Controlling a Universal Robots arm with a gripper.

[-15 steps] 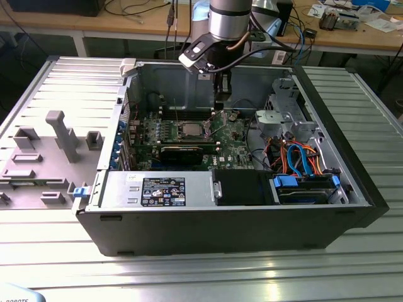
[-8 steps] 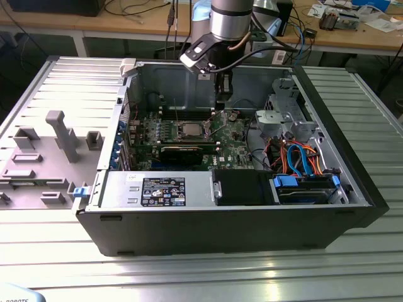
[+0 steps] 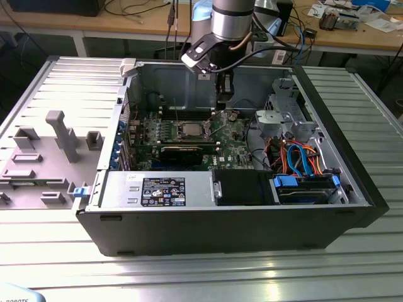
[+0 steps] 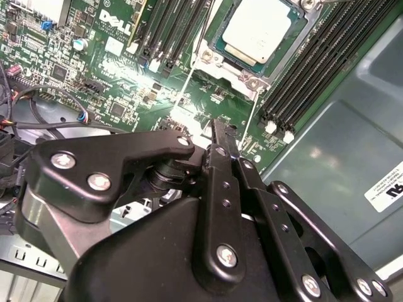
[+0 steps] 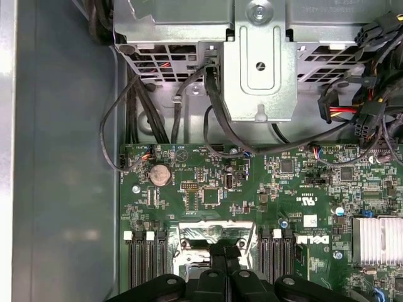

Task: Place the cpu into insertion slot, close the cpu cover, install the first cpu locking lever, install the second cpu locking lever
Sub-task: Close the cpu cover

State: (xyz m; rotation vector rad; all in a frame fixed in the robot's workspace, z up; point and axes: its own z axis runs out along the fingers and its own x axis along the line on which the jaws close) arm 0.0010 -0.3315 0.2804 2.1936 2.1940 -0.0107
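The ribbed metal table (image 3: pixel 378 126) carries an open computer case (image 3: pixel 189 226) lying on its side, and the arm comes down into it from the top centre of the exterior view. The green board (image 5: pixel 283 189) lines the floor of the case.

The hand (image 4: pixel 220 126) hangs low over the board, just beside the insertion slot (image 4: pixel 208 58). Its fingers are pressed together and nothing shows between them.

The cpu (image 4: pixel 264 28) is at the top of the frame, right of centre, in the second wrist view. It lies flat in the slot with its dull metal top facing out of the case. The cpu cover (image 4: pixel 234 63) seems to be down around it as a thin frame. The chip is square, so it has no long axis. Its edges run parallel to the memory slots on either side.

Two thin wire levers, the first lever (image 4: pixel 187 85) and the second lever (image 4: pixel 255 123), reach from the slot's corners toward the bottom of the frame. Their long axes are nearly parallel, and the fingertips sit between them. Both look unlatched, so I judge the work stands at the first locking lever.

To do that step well, press on the rod near its free end. Sweep it down along its own hinge arc and tuck it sideways under its catch. Avoid bearing on the cover or the small parts nearby.
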